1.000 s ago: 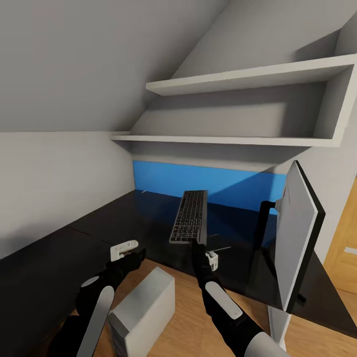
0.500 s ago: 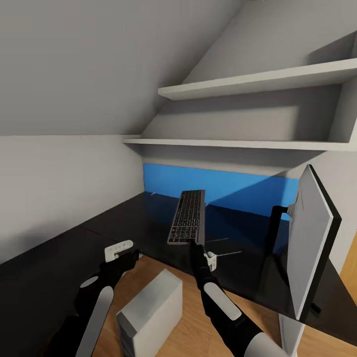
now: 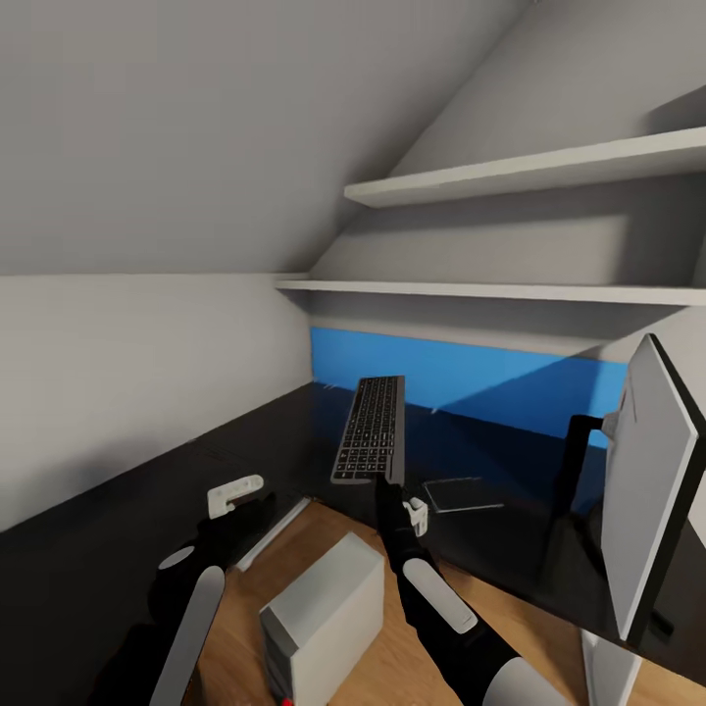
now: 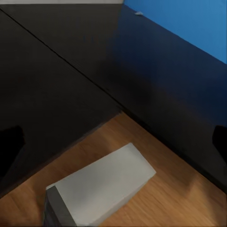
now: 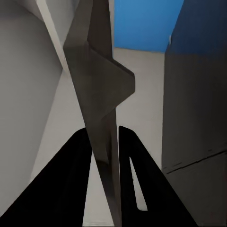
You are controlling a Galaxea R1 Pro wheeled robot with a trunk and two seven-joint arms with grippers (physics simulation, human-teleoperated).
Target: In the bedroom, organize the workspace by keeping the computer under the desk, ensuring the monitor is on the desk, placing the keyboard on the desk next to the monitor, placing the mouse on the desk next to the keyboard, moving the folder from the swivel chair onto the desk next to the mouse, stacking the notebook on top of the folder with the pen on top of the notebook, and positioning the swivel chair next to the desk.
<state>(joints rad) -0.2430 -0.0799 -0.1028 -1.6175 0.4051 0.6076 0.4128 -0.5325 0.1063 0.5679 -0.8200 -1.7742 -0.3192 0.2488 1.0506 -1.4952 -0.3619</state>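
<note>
Right gripper (image 3: 394,482) pinches keyboard (image 3: 372,428) by its near edge only, held above desk (image 3: 490,549) front edge; left gripper (image 3: 238,493) open, empty — risk: keyboard pivots, slips onto computer (image 3: 324,608).

Attic-style home room, set up as a study corner. Sloped grey ceiling (image 3: 196,127) runs down to a low wall; two white wall shelves (image 3: 510,289) over a glossy black desk (image 3: 118,520) with blue back panel (image 3: 461,378). Wood plank floor (image 3: 324,534). Monitor (image 3: 647,500) at the desk's right edge, computer (image 3: 324,613) on the floor.
</note>
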